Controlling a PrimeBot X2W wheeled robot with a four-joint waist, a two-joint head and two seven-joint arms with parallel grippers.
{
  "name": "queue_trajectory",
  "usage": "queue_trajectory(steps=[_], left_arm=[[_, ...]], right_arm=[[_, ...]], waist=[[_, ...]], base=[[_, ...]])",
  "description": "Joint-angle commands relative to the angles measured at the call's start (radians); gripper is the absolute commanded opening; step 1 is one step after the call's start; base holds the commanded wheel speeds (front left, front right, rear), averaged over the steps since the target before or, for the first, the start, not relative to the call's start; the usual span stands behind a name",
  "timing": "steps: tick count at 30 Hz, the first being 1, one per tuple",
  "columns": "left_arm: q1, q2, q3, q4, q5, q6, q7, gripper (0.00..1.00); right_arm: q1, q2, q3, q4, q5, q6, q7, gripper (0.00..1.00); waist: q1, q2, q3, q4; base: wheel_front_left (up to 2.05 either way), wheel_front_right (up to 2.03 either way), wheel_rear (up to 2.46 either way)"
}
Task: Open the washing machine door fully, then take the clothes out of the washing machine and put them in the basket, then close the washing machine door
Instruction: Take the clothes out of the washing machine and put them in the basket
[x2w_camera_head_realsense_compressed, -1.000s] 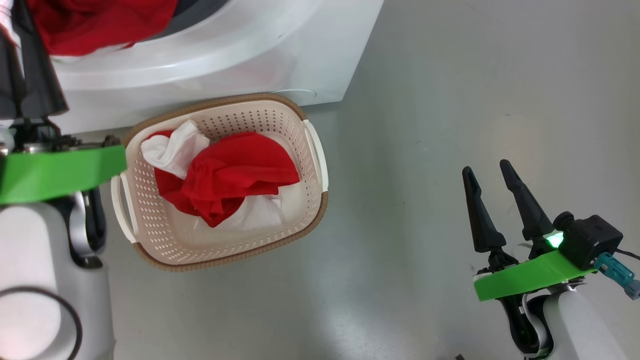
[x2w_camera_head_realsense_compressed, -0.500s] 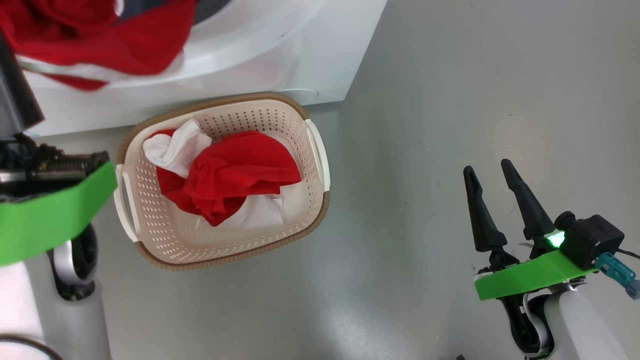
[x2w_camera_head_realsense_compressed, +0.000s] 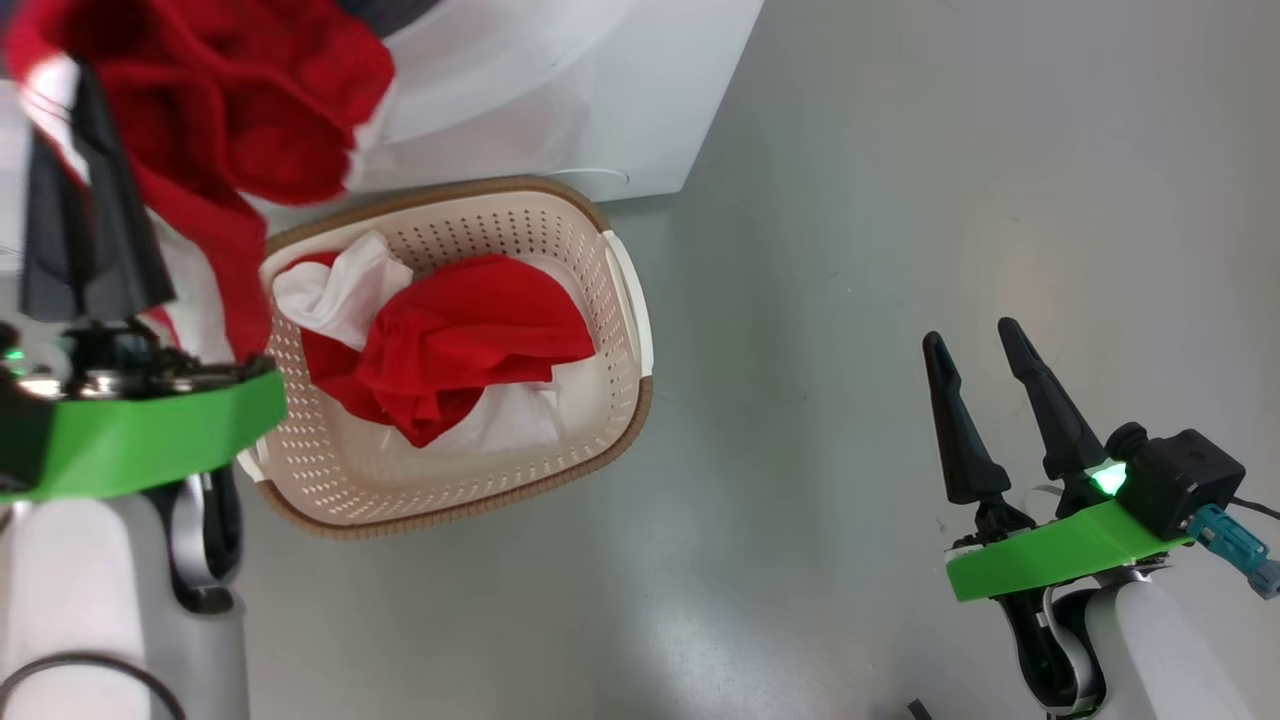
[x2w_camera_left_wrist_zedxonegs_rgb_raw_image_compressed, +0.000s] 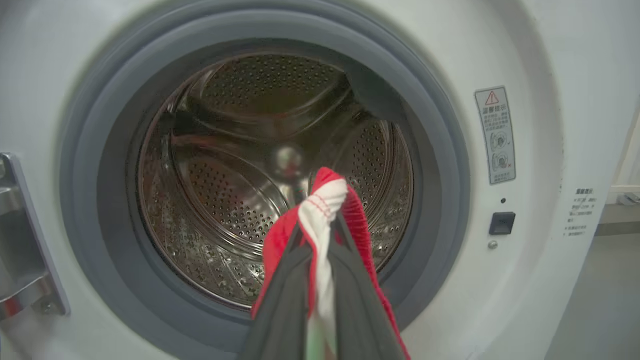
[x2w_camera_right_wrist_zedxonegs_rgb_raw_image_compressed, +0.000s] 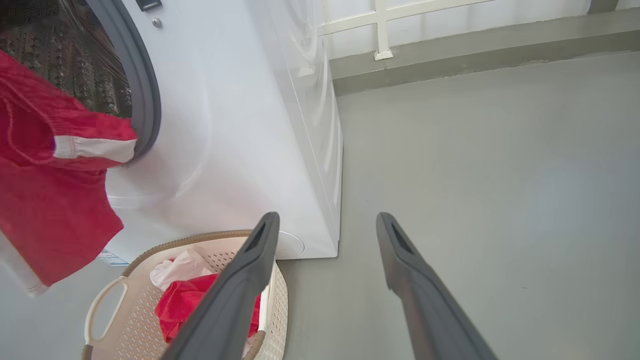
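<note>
Left wrist view: left pincer (x2w_camera_left_wrist_zedxonegs_rgb_raw_image_compressed: 320, 225) level, tight on clothes (x2w_camera_left_wrist_zedxonegs_rgb_raw_image_compressed: 325, 194), before drum (x2w_camera_left_wrist_zedxonegs_rgb_raw_image_compressed: 225, 190)

From the head we are looking down at the basket (x2w_camera_head_realsense_compressed: 500, 235); our left wrist is closely facing the washing machine (x2w_camera_left_wrist_zedxonegs_rgb_raw_image_compressed: 225, 190); our right is seeing both.

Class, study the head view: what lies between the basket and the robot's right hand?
Only bare grey floor separates the basket from the open right hand; the head view shows it.
</note>
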Motion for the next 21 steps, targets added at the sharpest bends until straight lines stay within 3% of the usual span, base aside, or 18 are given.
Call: queue_trajectory(steps=[1,21], left_arm=[[0.032,0.020,0.018,0.013,-0.008,0.001,-0.004,0.00],[-0.029,0.020,0.000,0.393,0.006,-0.012,-0.004,0.00]], right_arm=[[0.008,0.000,0.024,-0.025,-0.015,0.007,-0.006,1.00],[-0.033,0.006,0.045,-0.035,0.003,0.007,-0.006,1.00]], waist=[[-0.0001,-0.0001,0.011,-0.004],[-0.0001,-0.0001,0.125,-0.040]], base=[[0.00,0.00,0.00],[0.00,0.00,0.00]])
